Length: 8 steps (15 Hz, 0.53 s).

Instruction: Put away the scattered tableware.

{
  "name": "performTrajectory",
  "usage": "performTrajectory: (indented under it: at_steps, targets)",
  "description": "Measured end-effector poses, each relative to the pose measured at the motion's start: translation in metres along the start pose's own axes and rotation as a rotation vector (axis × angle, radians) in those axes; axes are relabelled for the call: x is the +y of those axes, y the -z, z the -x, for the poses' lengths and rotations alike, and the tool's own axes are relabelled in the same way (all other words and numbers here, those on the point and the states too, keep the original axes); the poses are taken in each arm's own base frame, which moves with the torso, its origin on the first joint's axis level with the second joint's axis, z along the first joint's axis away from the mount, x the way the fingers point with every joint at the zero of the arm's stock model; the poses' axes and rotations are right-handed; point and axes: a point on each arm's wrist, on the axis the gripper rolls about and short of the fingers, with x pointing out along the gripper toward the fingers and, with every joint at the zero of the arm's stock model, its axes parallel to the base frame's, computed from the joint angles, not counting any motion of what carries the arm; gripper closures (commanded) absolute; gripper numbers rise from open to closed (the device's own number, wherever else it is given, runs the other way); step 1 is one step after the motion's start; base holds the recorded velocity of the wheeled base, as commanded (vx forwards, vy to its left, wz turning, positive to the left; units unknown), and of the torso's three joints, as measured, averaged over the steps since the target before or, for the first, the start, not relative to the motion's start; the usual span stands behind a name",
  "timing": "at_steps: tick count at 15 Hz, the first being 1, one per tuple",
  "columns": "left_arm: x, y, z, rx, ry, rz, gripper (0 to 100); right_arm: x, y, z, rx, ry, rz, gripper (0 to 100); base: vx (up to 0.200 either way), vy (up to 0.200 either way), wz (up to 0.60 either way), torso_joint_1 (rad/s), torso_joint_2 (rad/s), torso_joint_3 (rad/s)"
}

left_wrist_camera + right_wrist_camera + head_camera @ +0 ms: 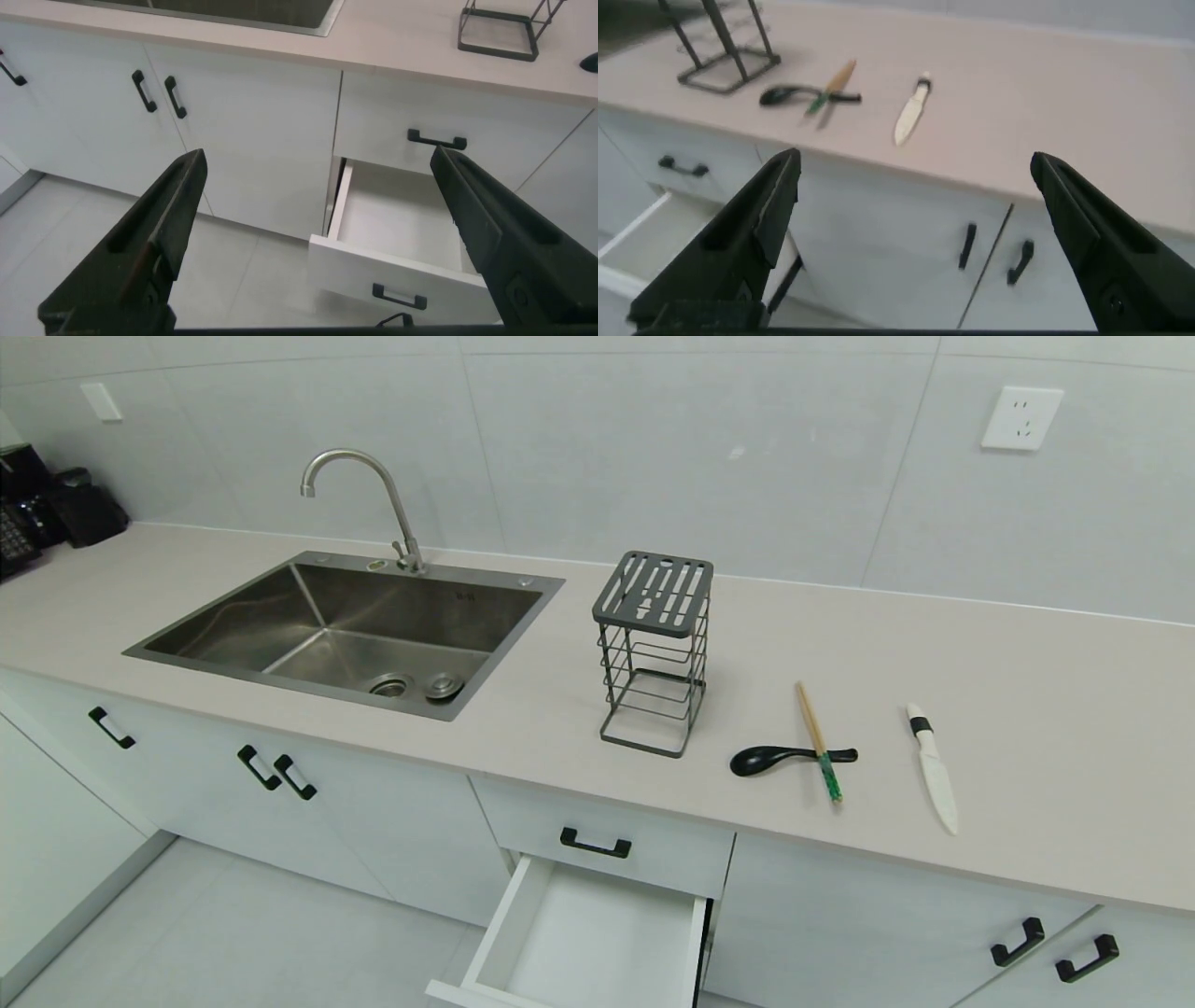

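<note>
Tableware lies loose on the right half of the bench [1027,644], near its front edge: a knife, chopsticks and a spoon.

The sink [233,625] is set into the left part of the bench, with a faucet [373,476] at its back edge. Under the front edge, below a shut drawer, a white drawer [588,933] stands pulled out. A wire rack [653,653] with a slotted top stands upright mid-bench, between the sink and the tableware.

The white knife [934,767] lies farthest right, handle toward the wall, blade toward the front edge. The chopsticks [818,739] lie between it and the rack, green ends toward the front edge, crossing over the handle of the black spoon [761,761], whose bowl points toward the rack.

The right gripper [913,157] hangs with its fingers spread wide and grasping nothing, out in front of the bench and higher than its front edge; the spoon [785,95], chopsticks [831,86] and knife [911,112] lie beyond it, well apart. The left gripper [318,154], likewise spread and bare, hangs before the cabinets facing the pulled-out drawer [392,224], well apart from the tableware.
</note>
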Motion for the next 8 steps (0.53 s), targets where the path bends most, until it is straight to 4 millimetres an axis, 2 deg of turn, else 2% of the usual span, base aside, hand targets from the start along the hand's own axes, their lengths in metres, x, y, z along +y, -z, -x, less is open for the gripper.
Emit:
performTrajectory:
  at_steps: [5, 8]
  targets:
    - [0.0, 0.0, 0.0, 0.0, 0.0, 0.0, 0, 0.0, -0.005, 0.0, -0.039, -0.01, 0.004, 0, 0.0, 0.0, 0.0, 0.0, 0.0, 0.0]
    - [0.0, 0.0, 0.0, 0.0, 0.0, 0.0, 0, -0.001, -0.045, -0.001, -0.073, -0.093, 0.0, 0, 0.0, 0.0, 0.0, 0.0, 0.0, 0.0]
